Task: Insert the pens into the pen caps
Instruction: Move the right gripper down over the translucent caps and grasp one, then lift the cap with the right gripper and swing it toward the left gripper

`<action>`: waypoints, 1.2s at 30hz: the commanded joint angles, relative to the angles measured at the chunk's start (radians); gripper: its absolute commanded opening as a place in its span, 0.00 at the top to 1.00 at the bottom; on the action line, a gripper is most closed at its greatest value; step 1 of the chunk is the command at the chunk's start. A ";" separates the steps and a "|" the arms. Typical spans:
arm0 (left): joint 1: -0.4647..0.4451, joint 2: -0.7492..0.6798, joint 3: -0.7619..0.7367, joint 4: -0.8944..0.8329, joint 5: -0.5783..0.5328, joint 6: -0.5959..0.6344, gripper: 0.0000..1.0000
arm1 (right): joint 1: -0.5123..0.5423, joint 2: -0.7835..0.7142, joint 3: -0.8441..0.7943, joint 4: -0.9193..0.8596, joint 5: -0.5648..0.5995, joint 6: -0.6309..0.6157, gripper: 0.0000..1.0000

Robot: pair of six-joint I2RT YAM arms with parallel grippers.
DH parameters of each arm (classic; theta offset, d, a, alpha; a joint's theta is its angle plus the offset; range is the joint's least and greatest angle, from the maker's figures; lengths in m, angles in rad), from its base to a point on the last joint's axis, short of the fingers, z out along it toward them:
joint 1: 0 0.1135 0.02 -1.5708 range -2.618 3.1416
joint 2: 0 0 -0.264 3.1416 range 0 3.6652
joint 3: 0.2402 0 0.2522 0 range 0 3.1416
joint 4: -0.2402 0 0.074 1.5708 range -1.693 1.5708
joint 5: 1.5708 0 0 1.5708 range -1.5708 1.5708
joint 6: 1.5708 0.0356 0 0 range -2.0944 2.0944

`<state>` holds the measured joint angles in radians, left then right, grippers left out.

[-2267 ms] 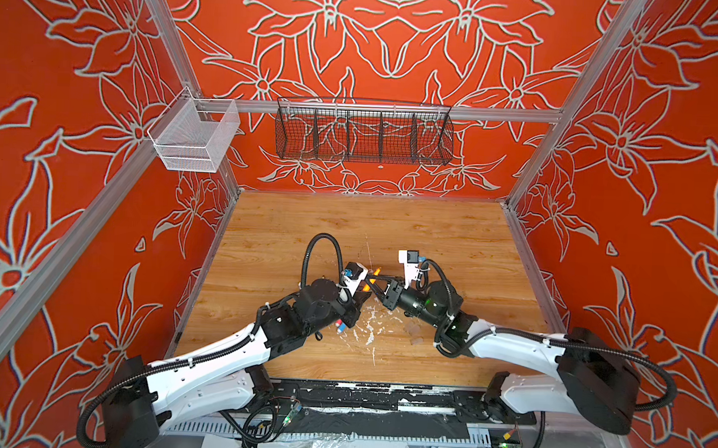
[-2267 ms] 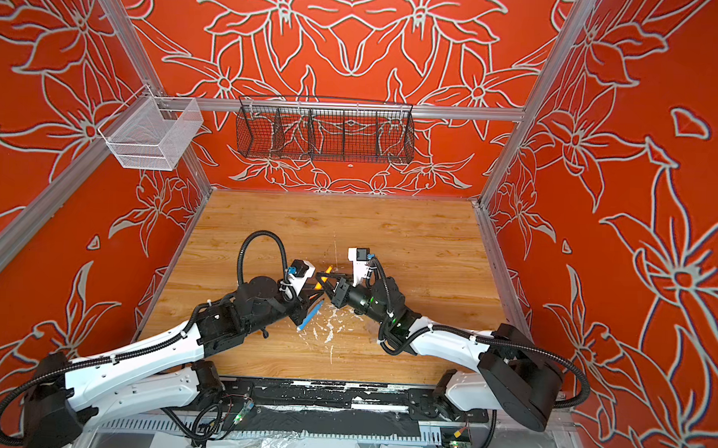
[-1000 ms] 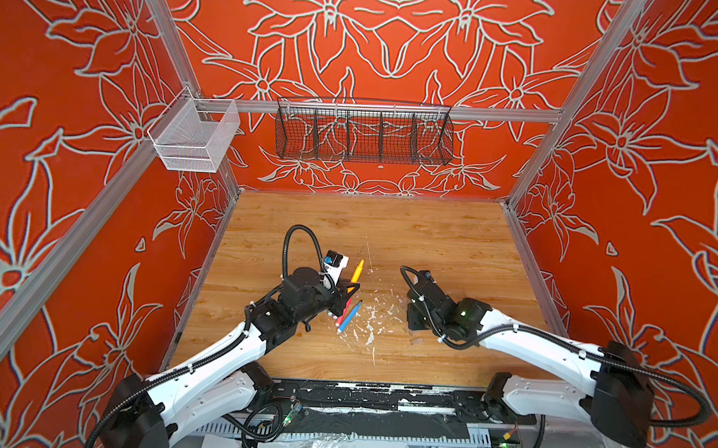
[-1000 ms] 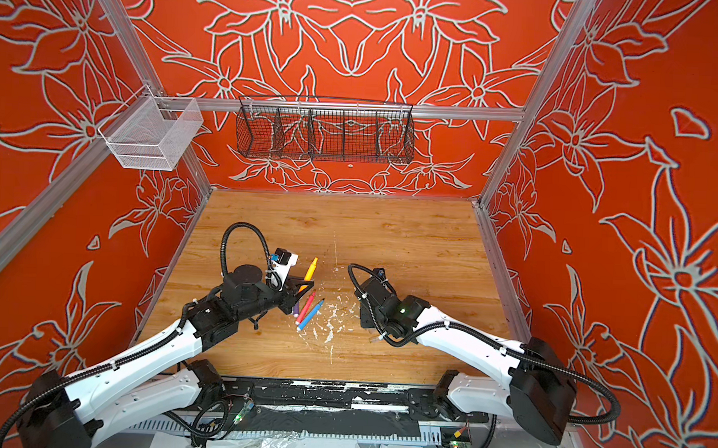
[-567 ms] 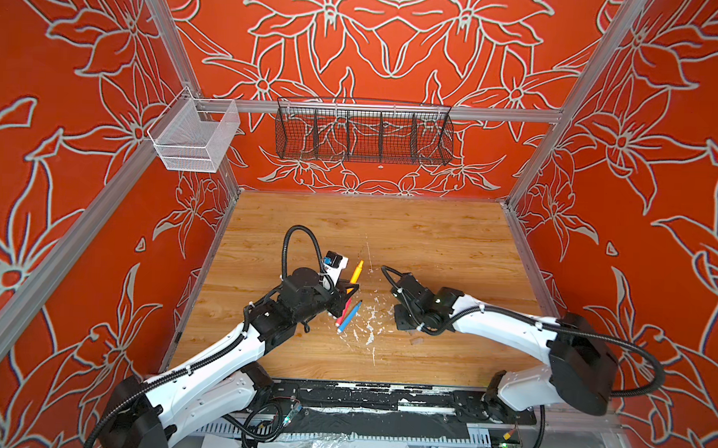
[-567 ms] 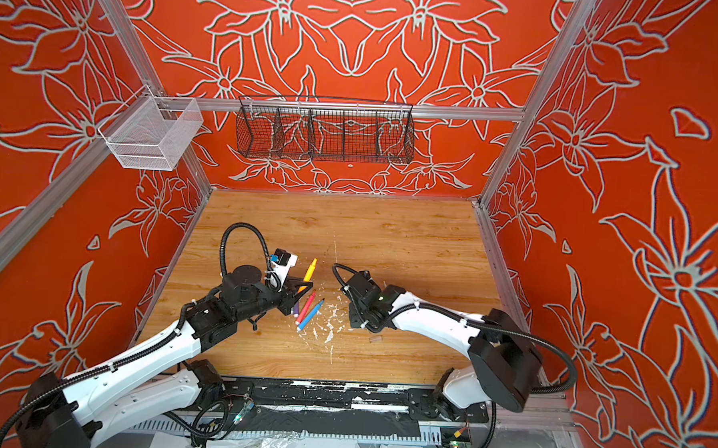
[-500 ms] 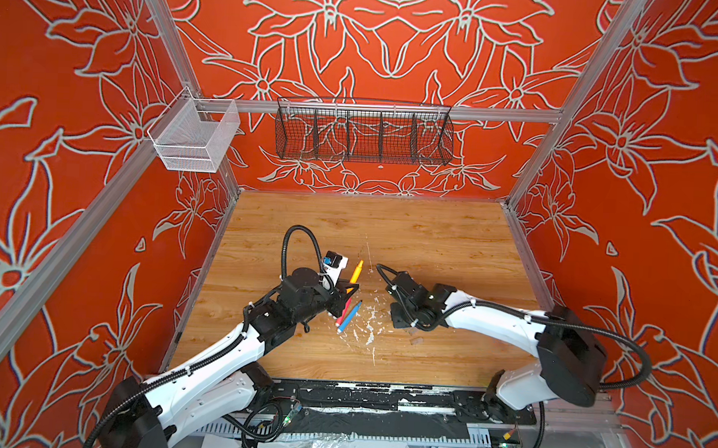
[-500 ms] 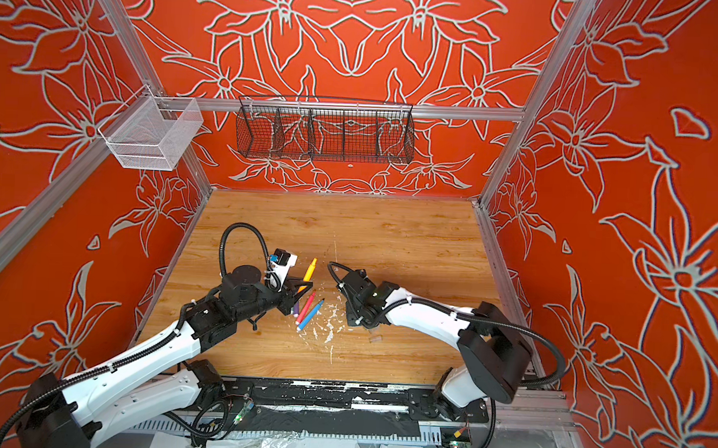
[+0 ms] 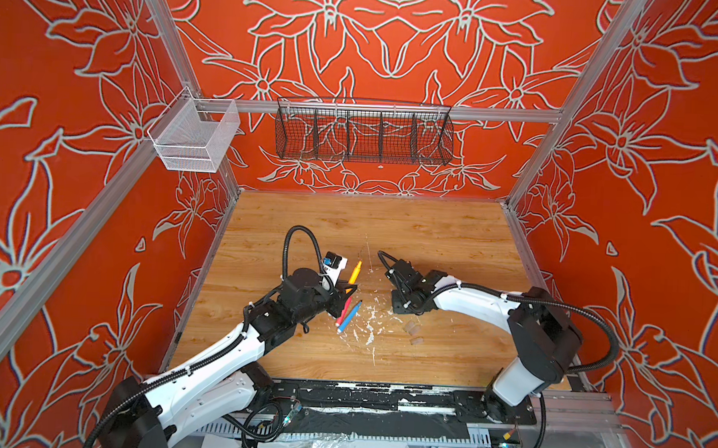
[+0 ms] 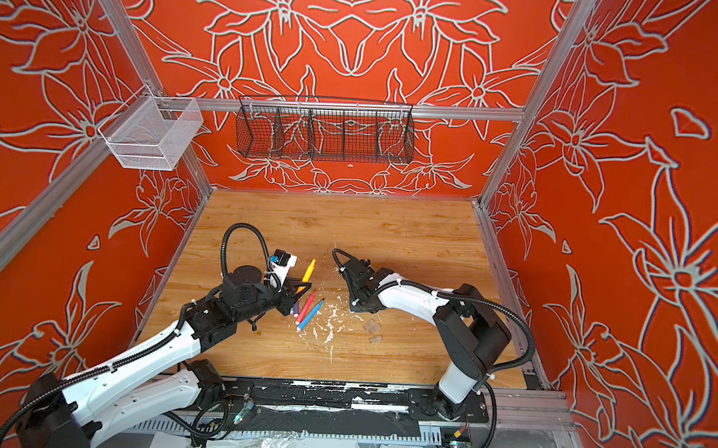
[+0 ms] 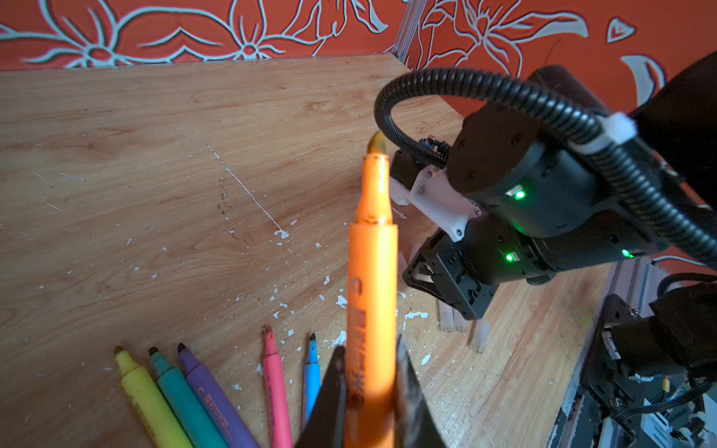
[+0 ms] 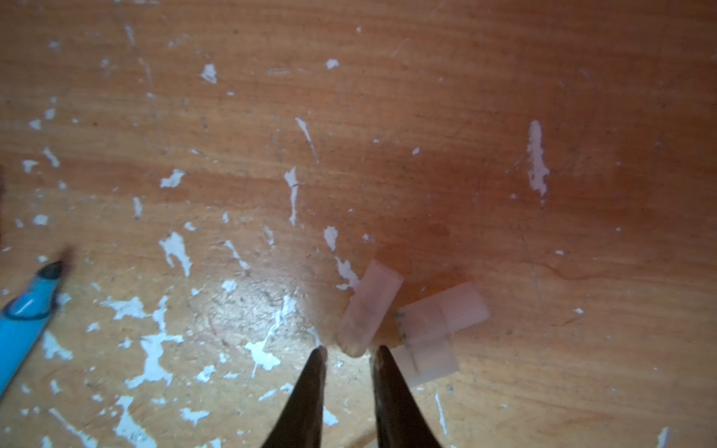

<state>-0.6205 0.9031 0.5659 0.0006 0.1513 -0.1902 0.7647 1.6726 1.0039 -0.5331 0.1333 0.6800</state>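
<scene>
Orange pen (image 11: 371,294), uncapped, darkened tip, translucent pen caps (image 12: 370,310)

pulled L gripper (image 11: 370,347) + orange pen (image 11: 372,267) back left | dropped R gripper (image 12: 351,351) to table (image 12: 504,116) | nosing up to pen caps (image 12: 372,306) now

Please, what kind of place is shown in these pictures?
Probably a robot test booth: two robot arms reach over a wooden table, enclosed by orange flowered walls in a metal frame, with a wire basket.

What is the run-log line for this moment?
left pincer: shut on orange pen, uncapped | right pincer: open, at end of a pen cap lying on table
</scene>
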 commanded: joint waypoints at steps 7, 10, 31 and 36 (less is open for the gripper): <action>0.004 -0.006 0.004 -0.009 -0.029 0.025 1.00 | -0.024 0.103 0.065 0.004 -0.007 -0.010 0.72; 0.004 -0.013 -0.001 -0.011 -0.030 0.025 1.00 | -0.025 0.126 0.077 0.005 -0.008 -0.010 0.72; 0.004 -0.132 -0.063 0.033 0.013 0.024 1.00 | -0.038 0.194 0.060 0.015 0.060 0.004 0.69; 0.004 -0.160 -0.073 0.038 0.008 0.019 1.00 | -0.038 0.173 0.026 0.041 0.048 0.017 0.78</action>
<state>-0.6205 0.7620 0.4950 0.0093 0.1524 -0.1761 0.7345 1.8050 1.0821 -0.4553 0.1757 0.6750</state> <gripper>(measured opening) 0.135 0.226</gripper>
